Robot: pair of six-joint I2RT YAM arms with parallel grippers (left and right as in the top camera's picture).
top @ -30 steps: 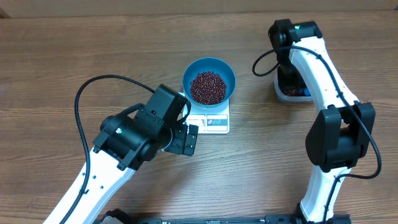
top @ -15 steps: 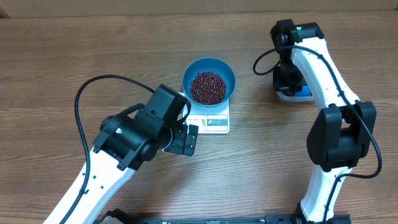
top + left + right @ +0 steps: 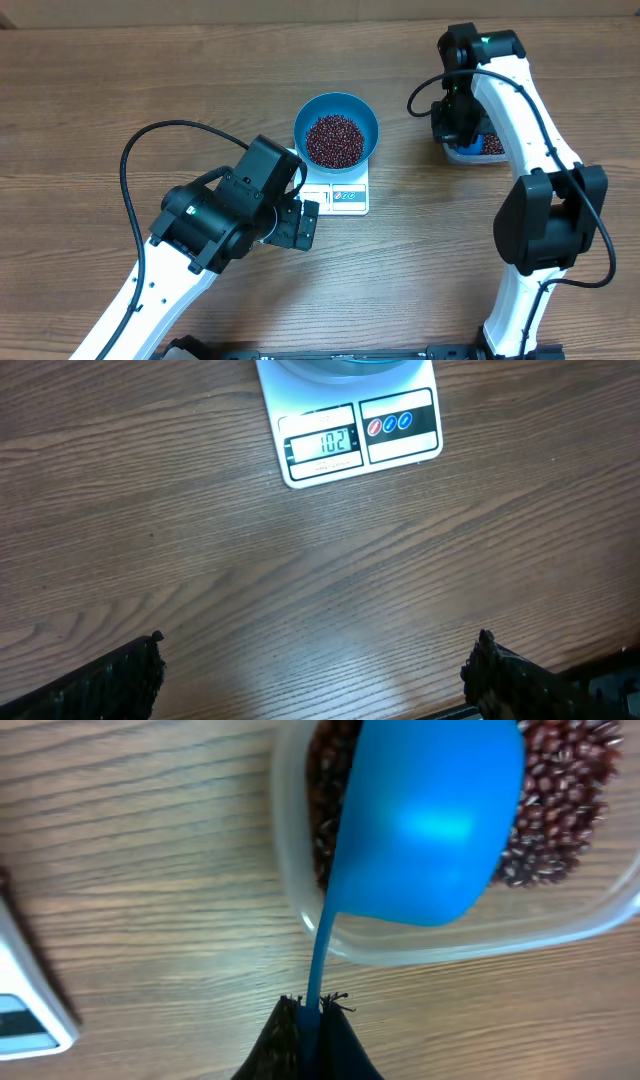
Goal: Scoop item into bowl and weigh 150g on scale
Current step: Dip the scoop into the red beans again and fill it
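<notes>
Near the middle of the wooden surface (image 3: 120, 90), the blue bowl (image 3: 369, 124) is sitting on the white scale (image 3: 350, 196), toward its 12 o'clock end. A heap of dark red-brown beans (image 3: 334, 140) is lying inside the bowl. The scale's display (image 3: 322, 444) is showing 102, with round buttons (image 3: 389, 424) just at its 3 o'clock side.

At about 7 o'clock from the bowl, the left tool (image 3: 320, 680) is hanging over bare wood, its fingers spread wide and holding nothing.

Over at 3 o'clock from the bowl, the right tool (image 3: 312, 1018) is pinching the thin handle of a blue scoop (image 3: 430, 820), fingers pressed together on it. The scoop's cup is hanging over a clear plastic tub (image 3: 290, 870), its underside facing the wrist camera and covering much of the beans lying in the tub. I cannot tell whether the scoop is carrying any beans.
</notes>
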